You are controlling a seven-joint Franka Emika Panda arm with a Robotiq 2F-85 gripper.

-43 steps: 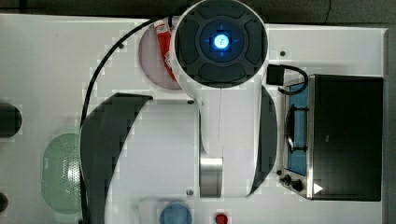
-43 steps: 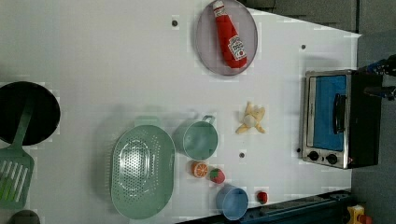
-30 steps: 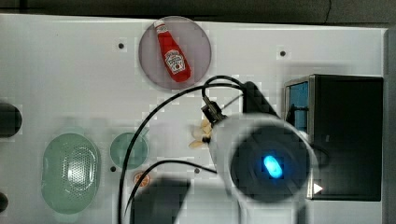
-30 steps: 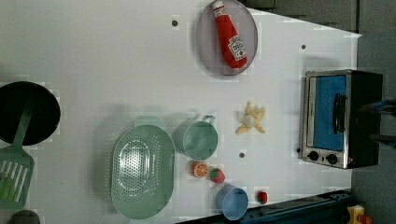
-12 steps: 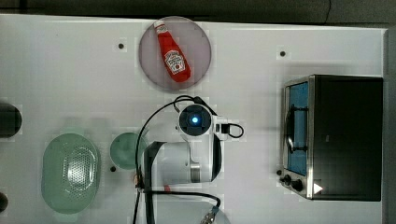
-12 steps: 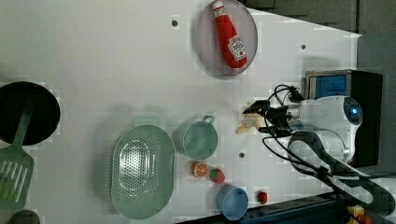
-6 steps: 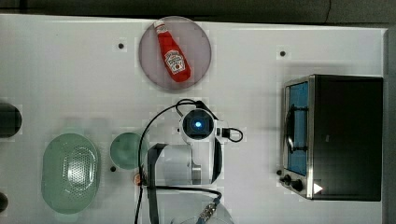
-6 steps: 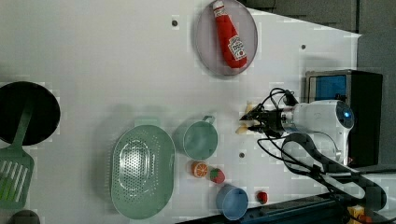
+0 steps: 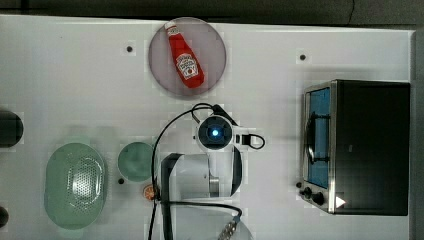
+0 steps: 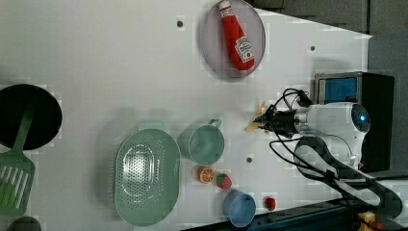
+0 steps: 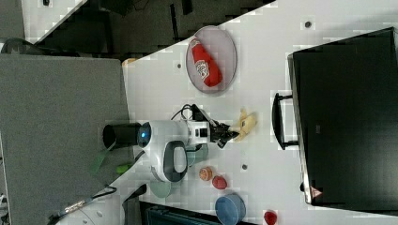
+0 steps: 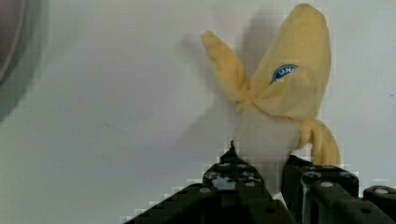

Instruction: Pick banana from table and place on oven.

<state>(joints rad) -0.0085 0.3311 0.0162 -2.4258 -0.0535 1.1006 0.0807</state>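
Banana (image 12: pixel 280 93) lying on white bench (image 9: pixel 75 75), toward the middle, between the grey plate (image 10: pixel 211 48) and the oven (image 9: pixel 370 150). Gripper (image 12: pixel 275 175) down at bench level, jaws narrowed around the whitish core end, one dark finger (image 12: pixel 233 170) on each side of it; contact looks made, firm hold not confirmable. Yellow peel flaps splayed away from the jaws, blue sticker visible on the widest flap. Banana resting on the bench surface, not lifted.

Oven standing at the top view's right edge of the bench, black top bare, blue glass door facing the banana. Ketchup bottle (image 9: pixel 184 55) lying on the grey plate near the top view's upper edge. Green cup (image 10: pixel 206 143) and green colander (image 10: pixel 146 177) toward the left view's lower edge, with orange slice (image 10: pixel 206 174) and strawberry (image 10: pixel 223 181) just beside the cup. Blue bowl (image 10: pixel 239 208) at the left view's bottom edge. Dark pan (image 10: pixel 26 115) at the left view's left edge.
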